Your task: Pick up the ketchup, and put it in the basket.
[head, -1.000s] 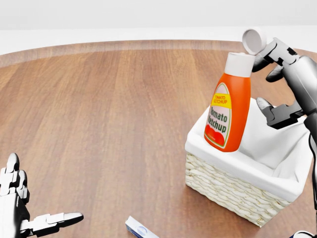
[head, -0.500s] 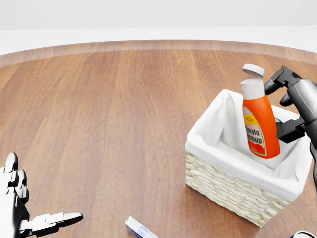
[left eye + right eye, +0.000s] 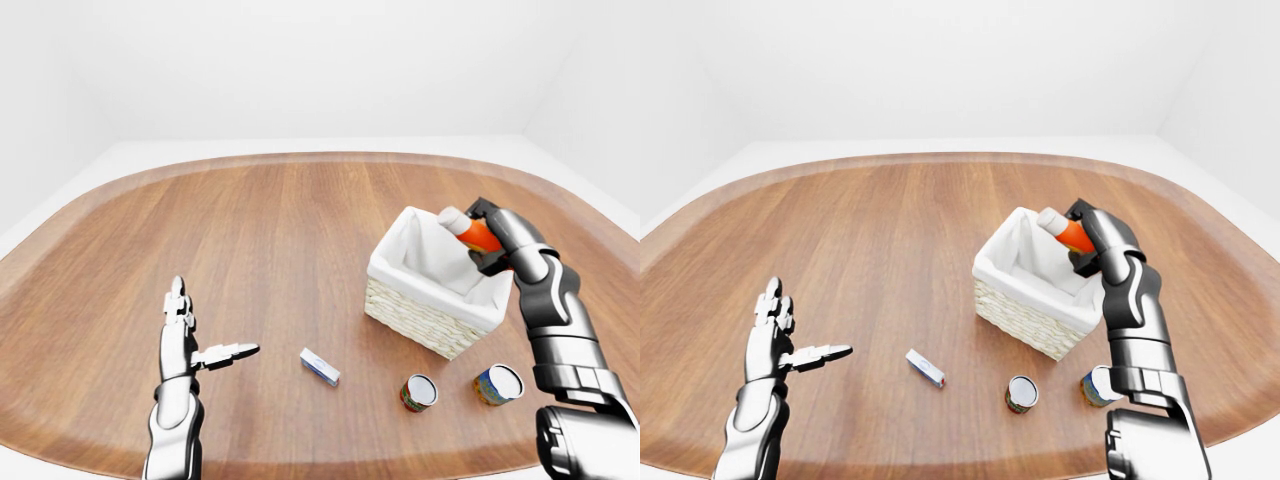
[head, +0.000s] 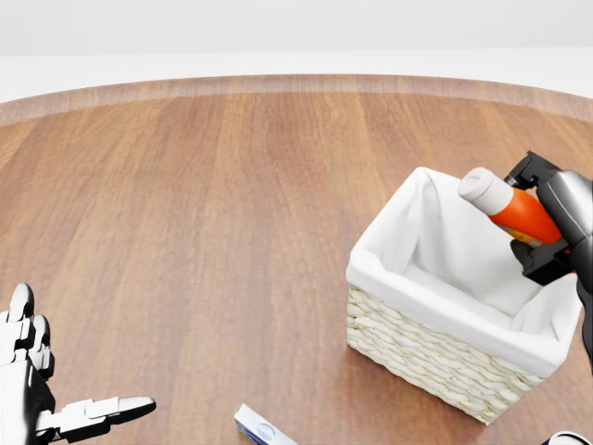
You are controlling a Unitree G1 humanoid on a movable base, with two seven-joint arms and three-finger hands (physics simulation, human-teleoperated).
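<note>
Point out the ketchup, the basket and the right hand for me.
ketchup (image 4: 519, 212): head view, on the orange body.
basket (image 4: 422, 357): head view, on the woven wall toward the view's bottom.
right hand (image 4: 547, 222): head view, where the fingers close round the bottle.

ketchup (image 4: 515, 210): we see an orange bottle with a white cap, tipped steeply, cap pointing toward ten o'clock in the head view, body running down toward four o'clock; its lower end is hidden from us.
ketchup place: we find it over the basket's upper right corner, cap above the white lining.
basket (image 4: 419, 353): we see pale wicker with a white cloth liner, upright on the wooden desk (image 4: 204, 213), at the head view's four o'clock.
</note>
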